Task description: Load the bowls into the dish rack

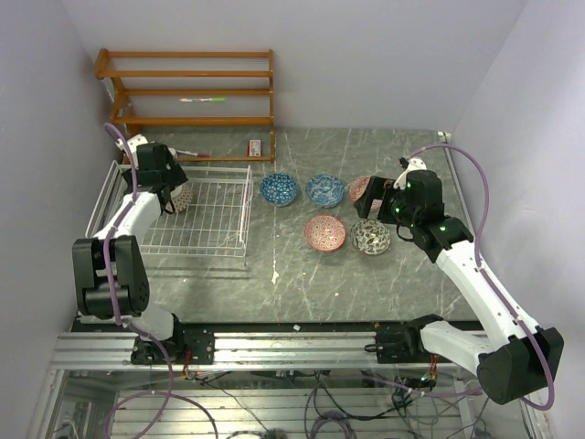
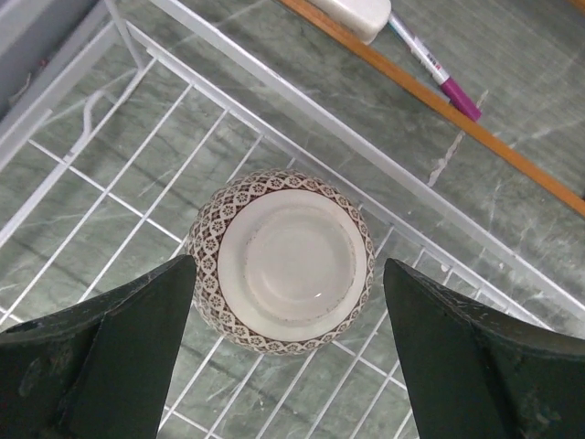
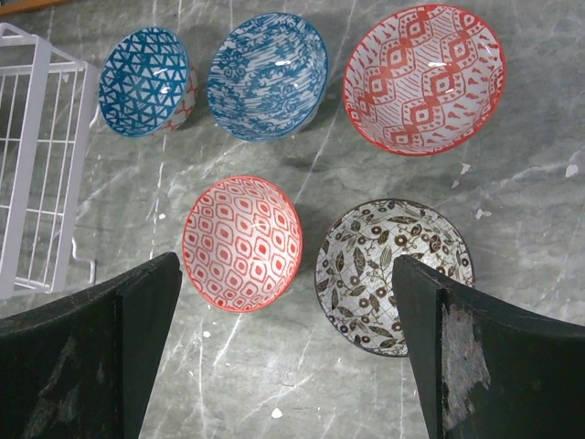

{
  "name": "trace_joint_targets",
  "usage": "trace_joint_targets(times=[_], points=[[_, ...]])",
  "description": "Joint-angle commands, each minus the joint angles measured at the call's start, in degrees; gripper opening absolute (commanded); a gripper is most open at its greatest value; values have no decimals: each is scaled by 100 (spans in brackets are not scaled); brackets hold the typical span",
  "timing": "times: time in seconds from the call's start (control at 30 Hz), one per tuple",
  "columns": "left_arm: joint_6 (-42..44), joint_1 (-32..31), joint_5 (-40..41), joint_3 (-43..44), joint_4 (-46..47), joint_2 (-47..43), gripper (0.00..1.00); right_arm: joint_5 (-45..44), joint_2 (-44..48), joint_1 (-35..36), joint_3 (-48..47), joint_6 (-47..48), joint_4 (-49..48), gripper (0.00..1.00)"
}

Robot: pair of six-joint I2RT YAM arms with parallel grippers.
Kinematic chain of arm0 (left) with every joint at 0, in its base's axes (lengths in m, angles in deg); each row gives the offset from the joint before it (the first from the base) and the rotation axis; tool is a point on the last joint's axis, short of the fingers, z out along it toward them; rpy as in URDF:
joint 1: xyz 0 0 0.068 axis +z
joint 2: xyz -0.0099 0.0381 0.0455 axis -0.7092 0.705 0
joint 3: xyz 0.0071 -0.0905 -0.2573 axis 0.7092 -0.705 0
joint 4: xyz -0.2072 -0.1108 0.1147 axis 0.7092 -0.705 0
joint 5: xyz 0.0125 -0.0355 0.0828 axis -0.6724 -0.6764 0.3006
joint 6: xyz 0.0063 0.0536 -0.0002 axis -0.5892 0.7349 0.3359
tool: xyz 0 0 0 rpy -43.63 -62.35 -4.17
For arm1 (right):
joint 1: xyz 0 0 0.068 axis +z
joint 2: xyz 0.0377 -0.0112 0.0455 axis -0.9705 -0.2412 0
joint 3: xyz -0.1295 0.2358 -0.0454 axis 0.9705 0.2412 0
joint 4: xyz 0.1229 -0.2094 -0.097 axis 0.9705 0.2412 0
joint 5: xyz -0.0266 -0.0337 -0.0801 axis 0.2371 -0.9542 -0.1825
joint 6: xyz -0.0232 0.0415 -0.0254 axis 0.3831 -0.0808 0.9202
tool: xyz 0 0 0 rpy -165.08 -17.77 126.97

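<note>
The white wire-grid rectangular dish rack (image 1: 245, 212) holds one small round ceramic brown-lattice bowl (image 2: 292, 261), bottom up on the grid toward the rack's far side. The left pincer (image 2: 288, 267) straddles it, spread wide. Right of the rack, five bowls sit upright on the grey marbled table (image 3: 530, 229): a blue triangle-patterned bowl (image 3: 146, 80), a blue floral bowl (image 3: 267, 75), a red zigzag bowl (image 3: 423, 78), a red oval-patterned bowl (image 3: 242, 242) and a black-and-white leafy bowl (image 3: 393, 274). The right pincer (image 3: 285, 263) gapes wide above them, empty.

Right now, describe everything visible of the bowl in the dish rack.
The bowl lies upside down, its pale foot ring up, a brown lattice pattern around its outside; it looks ceramic. It rests on the wire floor of the dish rack. The left gripper stands open, one finger either side.
</note>
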Motion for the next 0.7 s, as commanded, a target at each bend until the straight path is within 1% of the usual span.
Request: trace_joint_targets(times=[0.0,0.13,0.23,0.53,0.67], points=[[105,-30,-217,301,68,277,96,-69,77,-33,45,-1,-29,100],[87,-33,-170,329,61,383,95,-75,73,-34,134,-10,-86,100],[88,-30,-119,321,101,428,93,-75,41,-35,155,-1,-98,100],[98,-33,0,357,69,572,77,-128,15,-34,139,-26,-121,100],[89,-29,229,352,27,589,70,-139,19,-31,147,-48,-140,100]])
